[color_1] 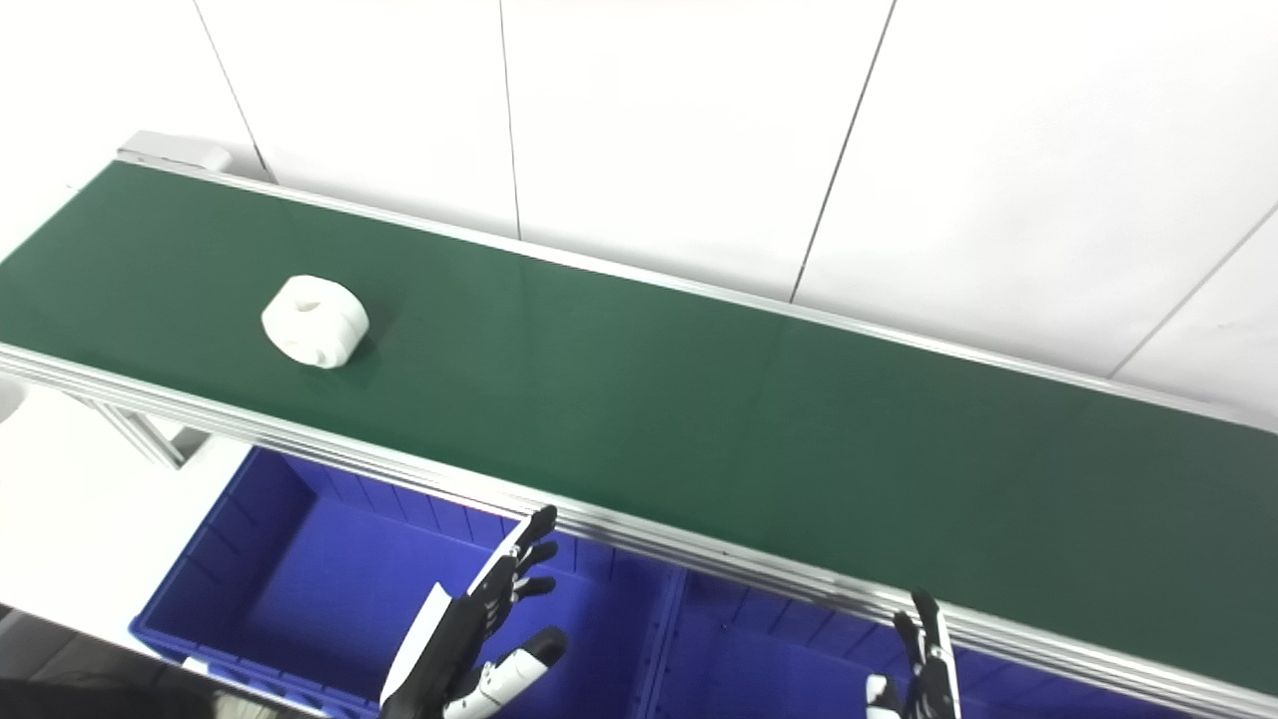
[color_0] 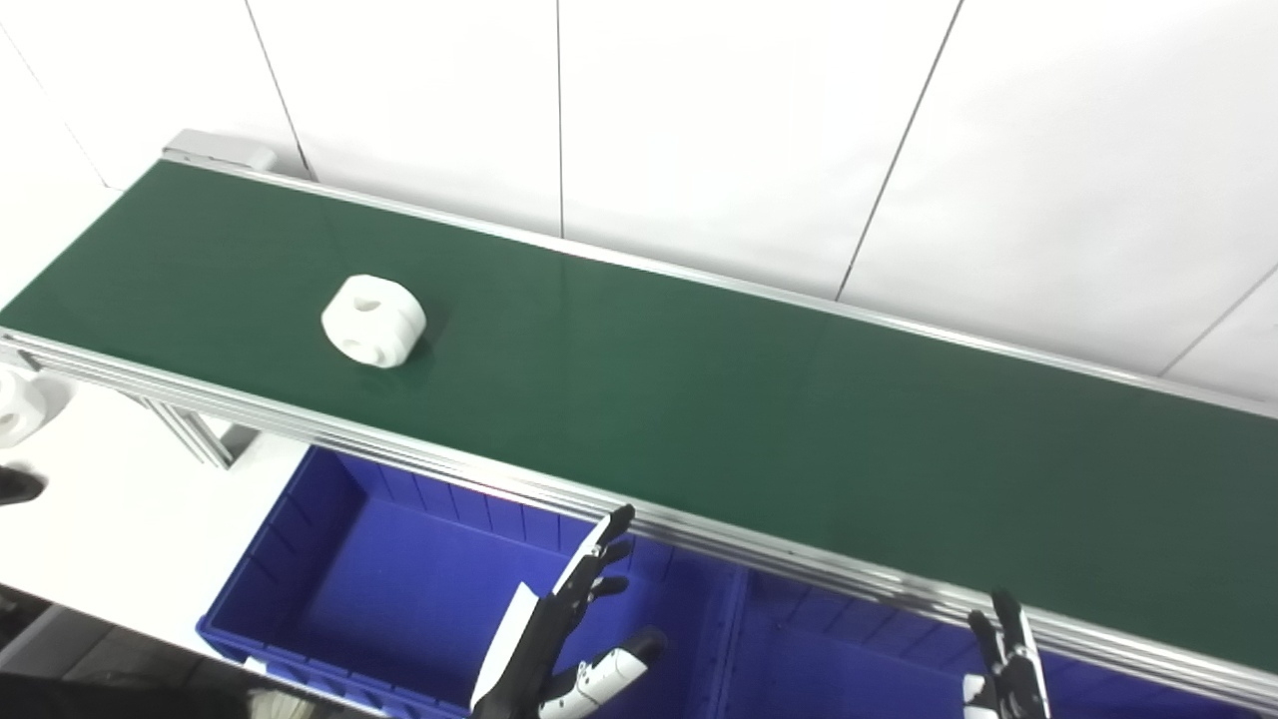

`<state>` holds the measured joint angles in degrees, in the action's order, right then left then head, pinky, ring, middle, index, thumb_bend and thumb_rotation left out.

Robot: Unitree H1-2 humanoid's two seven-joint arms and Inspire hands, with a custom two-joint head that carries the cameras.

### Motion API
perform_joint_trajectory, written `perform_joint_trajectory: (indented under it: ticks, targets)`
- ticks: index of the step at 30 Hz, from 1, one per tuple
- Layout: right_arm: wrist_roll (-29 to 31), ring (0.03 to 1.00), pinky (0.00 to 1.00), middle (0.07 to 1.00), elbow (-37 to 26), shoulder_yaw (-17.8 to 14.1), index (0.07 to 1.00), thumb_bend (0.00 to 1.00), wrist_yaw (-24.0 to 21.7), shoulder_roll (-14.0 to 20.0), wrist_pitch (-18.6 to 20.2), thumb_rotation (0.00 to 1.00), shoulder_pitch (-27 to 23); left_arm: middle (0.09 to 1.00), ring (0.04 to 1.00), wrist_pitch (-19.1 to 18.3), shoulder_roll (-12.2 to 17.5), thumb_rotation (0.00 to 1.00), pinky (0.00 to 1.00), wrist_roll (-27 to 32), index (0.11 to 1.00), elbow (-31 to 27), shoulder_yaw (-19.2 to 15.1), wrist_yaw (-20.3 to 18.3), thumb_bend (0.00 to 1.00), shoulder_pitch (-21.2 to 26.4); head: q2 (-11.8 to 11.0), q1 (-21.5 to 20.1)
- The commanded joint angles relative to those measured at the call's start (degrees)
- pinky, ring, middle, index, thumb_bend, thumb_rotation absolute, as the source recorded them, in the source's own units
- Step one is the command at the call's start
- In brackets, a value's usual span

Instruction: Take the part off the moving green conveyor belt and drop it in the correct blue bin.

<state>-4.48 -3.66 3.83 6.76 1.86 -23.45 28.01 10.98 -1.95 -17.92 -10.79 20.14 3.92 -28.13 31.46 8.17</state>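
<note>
This looks like a small factory line or a robot test lab. A long dark green conveyor belt [color_0: 699, 399] with shiny silver metal rails [color_0: 419, 454] runs along a plain white panel wall [color_0: 719, 120]. Deep blue plastic sorting bins [color_0: 379, 589] sit in a row just under the belt's near edge, and a chunky white plastic part [color_0: 373, 321] lies on the belt.

A white panelled wall [color_0: 699, 120] with thin dark seams rises behind; at far left a white ring-shaped piece [color_0: 20, 407] lies on the pale tabletop [color_0: 110, 509]
</note>
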Motion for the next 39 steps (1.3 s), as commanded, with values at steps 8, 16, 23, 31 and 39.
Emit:
perform_joint_trajectory:
  ticks: [8,16,23,31,39]
  targets:
    - [0.71,0.951,1.00,0.983,0.97,-0.20,0.967,0.39,0.33,0.94,-3.46,0.85,-1.42,0.952,0.902,3.09,-4.76,0.77,0.79,-1.02,0.929,2.37,3.40,1.54,0.67,1.17,-2.32,1.91]
    - [1.80,0.979,1.00,1.000,2.63,0.17,1.000,0.27,0.51,0.88,-3.47,0.87,-1.65,0.921,0.868,5.60,-3.80,0.77,0.74,-2.45,0.905,0.57,2.85,2.39,0.69,1.26,-6.02,3.60]
    - [1.56,0.991,1.00,1.000,4.63,1.01,1.000,0.25,0.73,1.22,-3.48,0.89,-2.45,0.876,0.806,7.00,-1.00,0.70,0.65,-8.25,0.905,-7.41,2.47,1.20,0.73,2.91,-8.12,4.49]
    - [1.40,0.988,1.00,1.000,4.84,1.94,1.000,0.28,1.39,0.17,-3.48,0.89,-3.00,0.872,0.797,3.14,3.67,0.53,0.59,-10.26,0.871,-10.52,-2.59,-3.62,0.84,15.42,-6.38,3.01]
    - [-0.02,0.944,1.00,0.966,3.66,3.27,1.000,0.24,2.52,-1.12,-3.47,0.86,-3.15,0.805,0.765,2.22,11.94,0.51,0.68,-17.35,0.832,-5.76,-8.37,-5.94,0.97,32.14,-3.73,-1.29]
